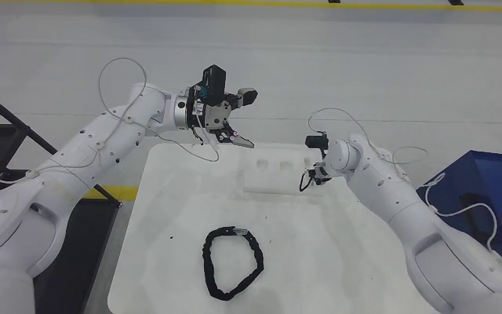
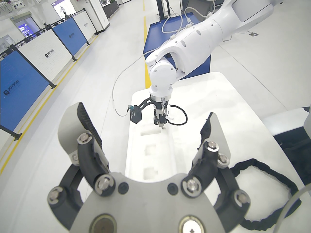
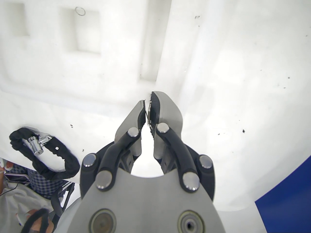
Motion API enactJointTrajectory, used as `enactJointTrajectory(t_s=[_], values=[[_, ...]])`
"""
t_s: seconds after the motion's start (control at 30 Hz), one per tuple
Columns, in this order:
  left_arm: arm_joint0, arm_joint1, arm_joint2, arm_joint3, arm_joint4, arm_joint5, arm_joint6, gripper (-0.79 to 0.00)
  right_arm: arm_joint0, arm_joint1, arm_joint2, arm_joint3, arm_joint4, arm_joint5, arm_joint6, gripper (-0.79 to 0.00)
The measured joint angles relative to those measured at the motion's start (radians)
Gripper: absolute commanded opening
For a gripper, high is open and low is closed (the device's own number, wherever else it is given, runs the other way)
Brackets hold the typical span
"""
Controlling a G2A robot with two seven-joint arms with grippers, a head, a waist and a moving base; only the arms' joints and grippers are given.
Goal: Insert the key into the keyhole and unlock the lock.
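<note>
A black fabric-covered chain lock (image 1: 231, 263) lies looped on the white table (image 1: 337, 259), with its silver lock cylinder (image 3: 36, 145) at the top of the loop. My right gripper (image 3: 147, 109) is shut on a thin metal key (image 3: 147, 113), just above the end slot of a white foam tray (image 1: 271, 179). From the left wrist view that gripper (image 2: 160, 123) points straight down at the tray (image 2: 136, 156). My left gripper (image 1: 247, 120) hangs open and empty above the table's far left corner, well clear of the chain lock (image 2: 267, 178).
The foam tray has three rectangular slots; a small metal ring (image 3: 80, 11) lies in the middle one. A blue bin (image 1: 478, 188) stands off the table's right side. Bare tabletop lies between the tray and the lock.
</note>
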Motion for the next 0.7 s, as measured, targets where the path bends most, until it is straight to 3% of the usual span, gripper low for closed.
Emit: enactJointTrajectory(t_s=[0.23, 0.37, 0.5, 0.7], values=[[0.0, 0.0, 0.0, 0.0, 0.0, 0.0, 0.0, 0.0, -0.051, 0.059, 0.076, -0.189, -0.064, 0.039, 0.049, -0.785], [0.0, 0.0, 0.0, 0.0, 0.0, 0.0, 0.0, 0.0, -0.122, 0.11, 0.173, -0.352, -0.056, 0.018, 0.061, -0.785], [0.0, 0.0, 0.0, 0.0, 0.0, 0.0, 0.0, 0.0, -0.252, 0.173, 0.328, -0.553, -0.014, -0.065, 0.055, -0.785], [0.0, 0.0, 0.0, 0.0, 0.0, 0.0, 0.0, 0.0, -0.451, 0.233, 0.536, -0.803, 0.077, -0.154, 0.056, -0.785]])
